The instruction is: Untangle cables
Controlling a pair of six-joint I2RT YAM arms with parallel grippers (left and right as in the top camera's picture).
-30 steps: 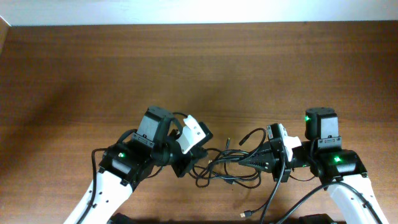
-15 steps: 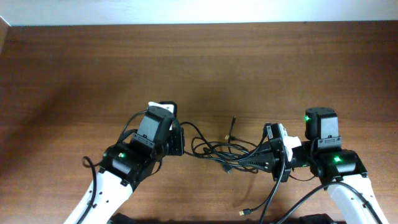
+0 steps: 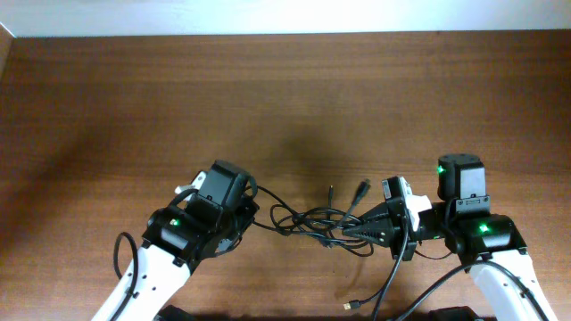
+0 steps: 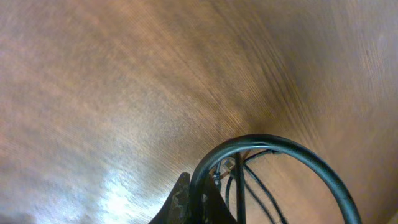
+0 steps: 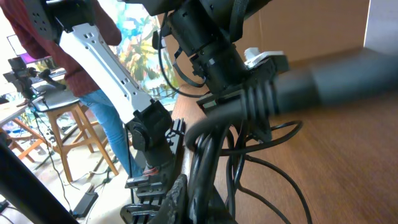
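Clamped in the closed left gripper point(image 4: 194, 203) and right gripper point(image 5: 189, 196): tangled cables point(image 3: 308, 221), strung left-right along the near tabletop point(image 3: 285, 98), two loose plug ends pointing toward the far edge.

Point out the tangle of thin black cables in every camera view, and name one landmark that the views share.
Overhead: the tangle of thin black cables lies low in the picture, just right of centre.
Left wrist: its thin strands show at the bottom edge, right of centre.
Right wrist: lower centre, a dark bundle with loops spreading to the right.
Shared landmark: the brown wooden tabletop lies under the tangle in all three views.
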